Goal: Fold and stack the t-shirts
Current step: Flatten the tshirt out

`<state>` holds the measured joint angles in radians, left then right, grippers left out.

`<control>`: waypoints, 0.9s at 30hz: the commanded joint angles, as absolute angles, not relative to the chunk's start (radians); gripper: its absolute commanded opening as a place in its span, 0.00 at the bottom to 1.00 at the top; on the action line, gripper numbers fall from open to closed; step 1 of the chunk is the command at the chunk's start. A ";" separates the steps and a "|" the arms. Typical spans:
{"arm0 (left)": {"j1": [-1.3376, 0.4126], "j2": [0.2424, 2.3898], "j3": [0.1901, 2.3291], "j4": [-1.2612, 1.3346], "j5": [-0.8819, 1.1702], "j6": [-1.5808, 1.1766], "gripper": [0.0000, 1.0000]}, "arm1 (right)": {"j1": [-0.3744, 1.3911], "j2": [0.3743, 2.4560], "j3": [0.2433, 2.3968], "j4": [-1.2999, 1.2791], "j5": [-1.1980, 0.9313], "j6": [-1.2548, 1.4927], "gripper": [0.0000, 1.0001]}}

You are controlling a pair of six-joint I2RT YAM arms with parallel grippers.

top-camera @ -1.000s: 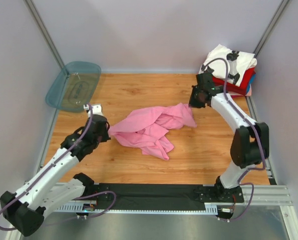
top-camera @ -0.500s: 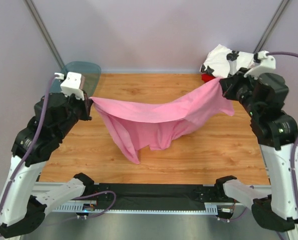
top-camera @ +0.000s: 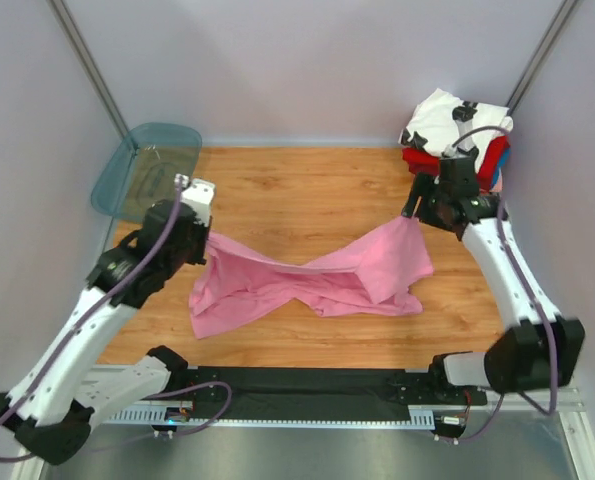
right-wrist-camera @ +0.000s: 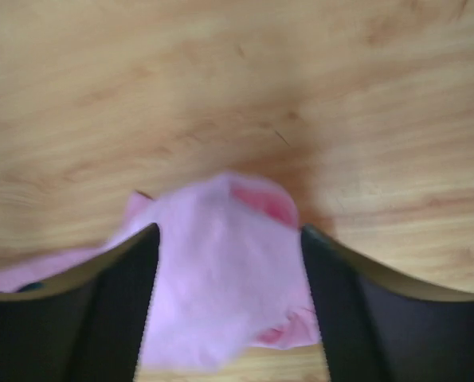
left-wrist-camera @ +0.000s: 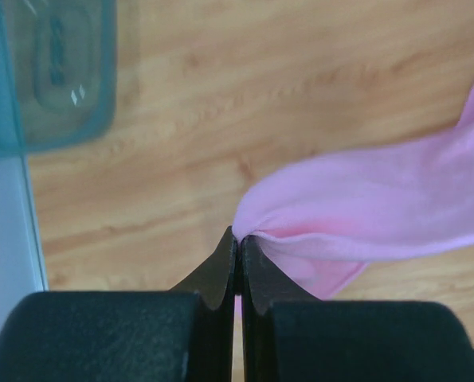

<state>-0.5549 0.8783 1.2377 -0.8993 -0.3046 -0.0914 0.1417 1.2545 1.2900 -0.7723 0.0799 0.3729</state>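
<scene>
Pink t-shirt (top-camera: 307,285) stretched crosswise over wooden table (top-camera: 297,180), pinched only at the left end, twisted and sagging in the middle, with most of the cloth lying on the wood.

Left gripper (top-camera: 205,238) at the pink t-shirt's left end, that end raised high off the wood. Left wrist view: jaws pressed together, with a thin fold of the pink cloth caught at the very tips and the rest trailing away to the right.

Right gripper (top-camera: 412,212) at the pink t-shirt's right end, the cloth rising to it in a peak above the wood. Right wrist view: 2 fingers (right-wrist-camera: 125,278) set partly apart, a thick bunch of pink cloth loose between and beyond them, not held. Picture blurred, so finer folds not readable.

Stack of folded t-shirts (top-camera: 457,135) beyond the pink t-shirt's right end, well apart from it, in the far corner: white with black print on top, red and blue edges showing beneath.

Clear teal tray (top-camera: 147,170) beyond the pink t-shirt's left end, well apart from it, overhanging the far left corner; also seen at upper left in the left wrist view.
</scene>
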 commanded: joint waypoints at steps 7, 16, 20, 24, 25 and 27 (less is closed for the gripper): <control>-0.551 1.068 1.035 -0.910 -0.324 -0.218 0.00 | 0.097 1.206 0.976 -0.648 -0.066 0.471 1.00; -0.548 1.086 1.005 -0.890 -0.290 -0.222 0.00 | 0.078 1.169 0.709 -0.447 -0.040 0.567 0.79; -0.546 1.075 0.997 -0.887 -0.293 -0.224 0.00 | 0.072 1.258 0.724 -0.420 -0.023 0.571 0.78; -0.546 1.074 0.996 -0.888 -0.305 -0.225 0.00 | 0.026 1.318 0.726 -0.390 -0.024 0.580 0.78; -0.546 1.074 0.994 -0.888 -0.308 -0.225 0.00 | 0.017 1.330 0.723 -0.387 -0.022 0.583 0.77; -0.545 1.074 0.994 -0.887 -0.307 -0.225 0.00 | 0.012 1.336 0.718 -0.382 -0.015 0.586 0.76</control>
<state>-0.5491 1.0863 0.9916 -0.9039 -0.2962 -0.2081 0.0265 1.3285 0.7116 -0.4507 -0.0422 0.5632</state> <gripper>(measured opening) 0.009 0.768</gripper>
